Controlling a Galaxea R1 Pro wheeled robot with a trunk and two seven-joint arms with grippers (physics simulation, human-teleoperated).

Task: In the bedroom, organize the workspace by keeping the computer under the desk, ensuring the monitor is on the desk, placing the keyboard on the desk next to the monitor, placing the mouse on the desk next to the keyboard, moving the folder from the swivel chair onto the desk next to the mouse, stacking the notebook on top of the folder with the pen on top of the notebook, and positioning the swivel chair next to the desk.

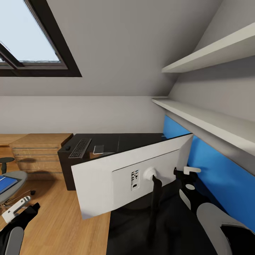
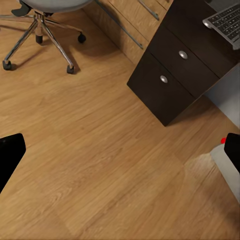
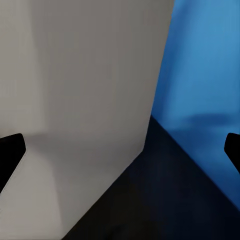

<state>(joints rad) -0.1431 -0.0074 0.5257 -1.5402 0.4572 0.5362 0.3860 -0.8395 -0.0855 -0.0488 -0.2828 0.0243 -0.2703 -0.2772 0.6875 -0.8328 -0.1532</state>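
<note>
Monitor (image 1: 117,177) first: it stands on the black desk (image 1: 138,226) with its white back facing the robot, so that step looks done. Its far edge sits close to the blue wall panel (image 1: 216,173). The right gripper (image 1: 186,173) hangs just beside that edge with its fingers spread wide, holding nothing.

Farther along the desk lies the keyboard (image 1: 80,148), well apart from the monitor, so I think it must be moved closer. Next to the keyboard lies a small grey thing, maybe the notebook (image 1: 99,149).

The swivel chair (image 1: 9,184) stands on the wood floor (image 1: 60,212), away from the desk, and the blue folder (image 1: 5,183) lies on its seat. Those jobs look undone. The left gripper (image 1: 19,209) hangs over the floor, fingers wide, empty.
</note>
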